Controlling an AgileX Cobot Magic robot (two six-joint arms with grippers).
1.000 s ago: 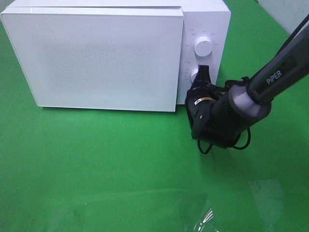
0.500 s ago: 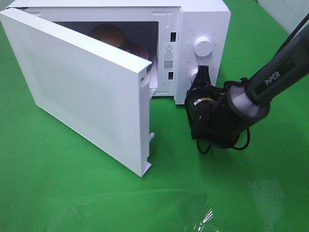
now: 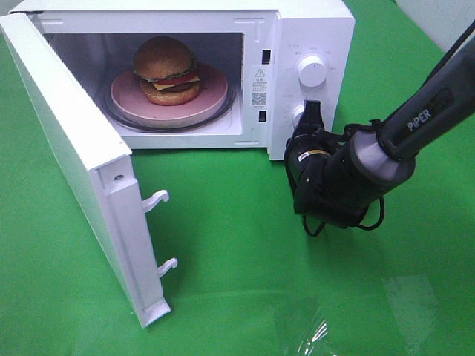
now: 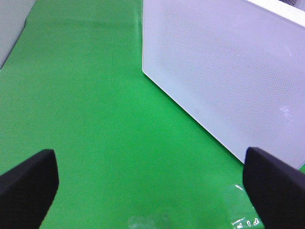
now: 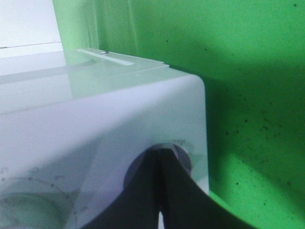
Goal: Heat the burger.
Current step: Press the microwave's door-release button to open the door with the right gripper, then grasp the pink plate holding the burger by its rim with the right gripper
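**Microwave door wide open, burger inside, my right tool on the lower knob**

Seen from the high camera, the burger (image 3: pixel 167 70) sits at about 11 o'clock from the middle of the scene. It is inside the cavity of the white microwave (image 3: pixel 319 30), resting upright on the pink plate (image 3: pixel 211 100). The plate lies on the glass turntable (image 3: pixel 231 100).

The door (image 3: pixel 67 141) is swung far out toward 8 o'clock. Its inner edge faces the camera, and its two latch hooks (image 3: pixel 156 199) stick out over the green cloth (image 3: pixel 237 245).

My right gripper (image 3: pixel 311 111) is at roughly 2 o'clock, on the control panel directly below the upper knob (image 3: pixel 312 70). In my right wrist view, the right gripper (image 5: pixel 159 162) has its two dark fingers pressed together with nothing between them. Their joined tips lie against the grey face of the lower knob (image 5: pixel 183 160). The burger is off at 10 o'clock from that tool, well apart from it.

My left gripper (image 4: pixel 148 152) is out of the high view. In its own camera the fingers (image 4: pixel 28 183) are spread wide and empty over the cloth. The door's outer face (image 4: pixel 228 71) is at about 1 o'clock from them, not touching.
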